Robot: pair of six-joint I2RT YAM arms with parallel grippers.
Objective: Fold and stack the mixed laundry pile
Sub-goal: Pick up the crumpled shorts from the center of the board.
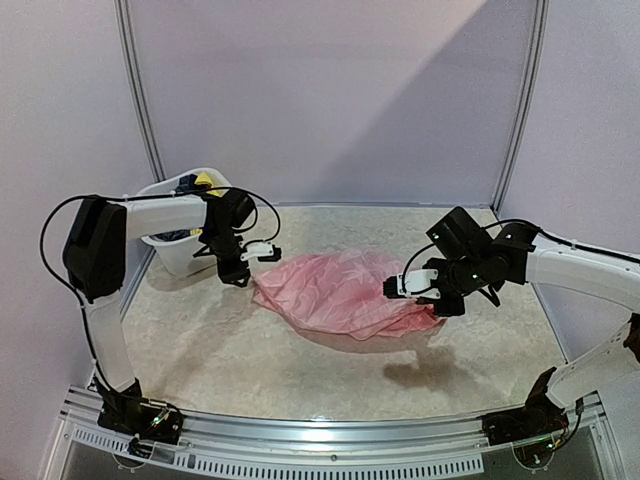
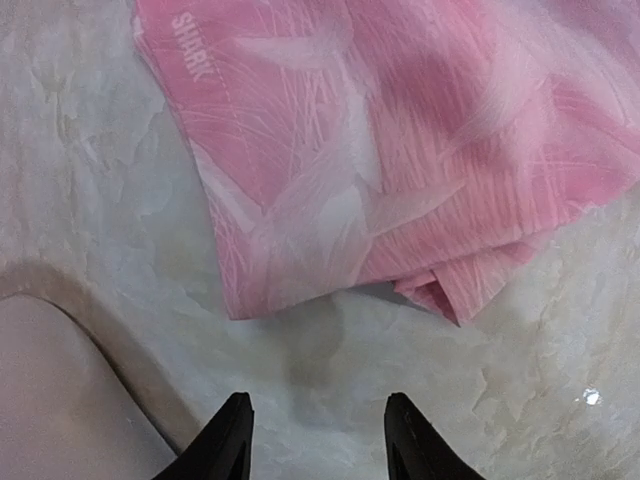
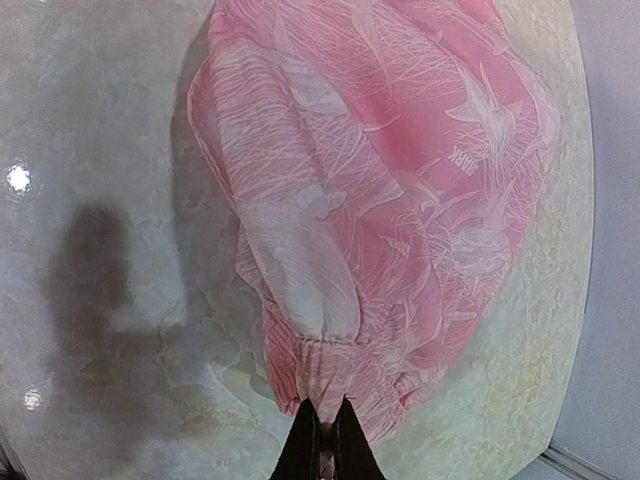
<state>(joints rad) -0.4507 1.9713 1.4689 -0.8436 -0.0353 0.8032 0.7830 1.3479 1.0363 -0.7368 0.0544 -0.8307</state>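
1. The pink garment (image 1: 335, 292) is lying alone in the middle of the desk (image 1: 300, 390). It is spreading out in a loose, rumpled oval rather than a tidy rectangle, so judging by this, no finished fold is showing yet.
2. The right claw (image 1: 392, 288) is pinching shut on the gathered hem at the garment's right end. The right wrist view is showing the closed tips (image 3: 325, 415) biting into the puckered edge, with the rest of the cloth (image 3: 380, 200) trailing away across the desk.
3. The left claw (image 1: 240, 270) is hovering just beside the garment's left edge, its jaws standing moderately apart and holding nothing. In the left wrist view bare desk is showing between the fingers (image 2: 230, 430), and the nearest corner of the cloth (image 2: 400, 150) is lying a little ahead of them.
4. A yellow piece (image 1: 205, 181) is poking out of the white tub (image 1: 175, 255) at the back left, so more laundry seems to be waiting there. What else is sitting in the tub is too small to tell.
5. No folded stack is appearing anywhere on the desk. The work looks to be at an early stage: this first garment is being straightened for folding, and the folding, the stacking and the remaining pieces are all yet to be done.
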